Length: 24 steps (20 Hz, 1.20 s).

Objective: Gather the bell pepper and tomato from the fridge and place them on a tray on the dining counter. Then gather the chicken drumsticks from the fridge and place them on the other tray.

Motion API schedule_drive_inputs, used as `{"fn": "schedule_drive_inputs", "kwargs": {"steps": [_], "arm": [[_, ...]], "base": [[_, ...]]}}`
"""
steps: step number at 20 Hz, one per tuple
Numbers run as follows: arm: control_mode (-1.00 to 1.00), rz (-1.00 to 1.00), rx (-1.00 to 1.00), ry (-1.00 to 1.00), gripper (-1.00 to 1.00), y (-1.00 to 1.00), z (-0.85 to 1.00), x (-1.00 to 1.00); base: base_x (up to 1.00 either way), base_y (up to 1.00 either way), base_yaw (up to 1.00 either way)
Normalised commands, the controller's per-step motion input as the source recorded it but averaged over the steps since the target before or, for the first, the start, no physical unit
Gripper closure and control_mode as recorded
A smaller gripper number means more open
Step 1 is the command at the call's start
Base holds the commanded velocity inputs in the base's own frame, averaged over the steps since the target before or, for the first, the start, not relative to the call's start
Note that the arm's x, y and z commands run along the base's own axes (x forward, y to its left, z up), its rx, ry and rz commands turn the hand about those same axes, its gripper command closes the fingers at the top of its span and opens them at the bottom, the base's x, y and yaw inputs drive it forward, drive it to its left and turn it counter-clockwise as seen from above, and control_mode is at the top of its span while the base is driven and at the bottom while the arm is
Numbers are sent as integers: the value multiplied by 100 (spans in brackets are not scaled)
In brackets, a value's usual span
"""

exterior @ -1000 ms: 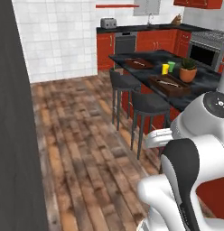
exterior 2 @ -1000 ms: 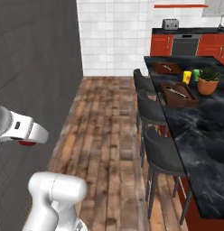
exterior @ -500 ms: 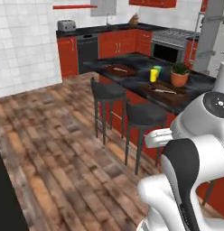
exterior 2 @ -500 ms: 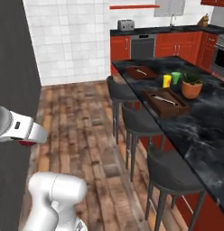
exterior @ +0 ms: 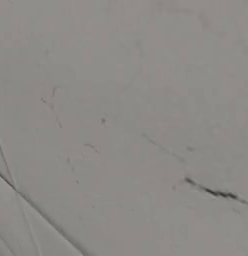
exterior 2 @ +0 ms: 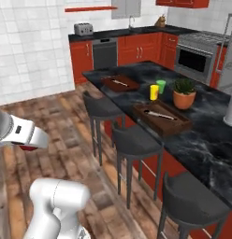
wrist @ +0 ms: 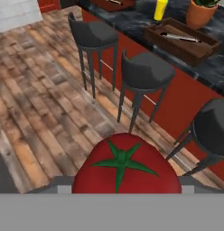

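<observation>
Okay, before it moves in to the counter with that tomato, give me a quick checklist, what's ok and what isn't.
1. Tomato sits at the tool, between its tips: ok.
2. Firm grip: cannot tell, the fingers are hidden behind the tomato.
3. Reddish-brown tray on the dining counter: ok, a thin utensil lies on it.
4. Dark brown tray kept for later: ok, it holds a utensil.
5. Stools line the counter's near side: not ok, in the way.
6. Bell pepper: cannot tell.

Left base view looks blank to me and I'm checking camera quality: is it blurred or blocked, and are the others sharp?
Left base view: a flat grey surface with faint scratches, too close to identify. Right base view: sharp and evenly lit, the dining counter shows clearly. Hand view: clear, the tomato looms large at the bottom.
</observation>
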Motion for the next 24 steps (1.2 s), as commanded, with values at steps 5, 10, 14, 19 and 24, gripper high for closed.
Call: {"fn": "schedule_drive_inputs", "kwargs": {"steps": [5, 10, 14, 19, 24], "arm": [[100, 0, 0, 0, 100, 0, 0, 0], [100, 0, 0, 0, 100, 0, 0, 0], [100, 0, 0, 0, 100, 0, 0, 0], [100, 0, 0, 0, 100, 0, 0, 0], [100, 0, 0, 0, 100, 0, 0, 0]], "base": [[69, 80, -44], [35, 96, -39], [29, 100, -37], [42, 96, -39], [48, 89, -41]]}}
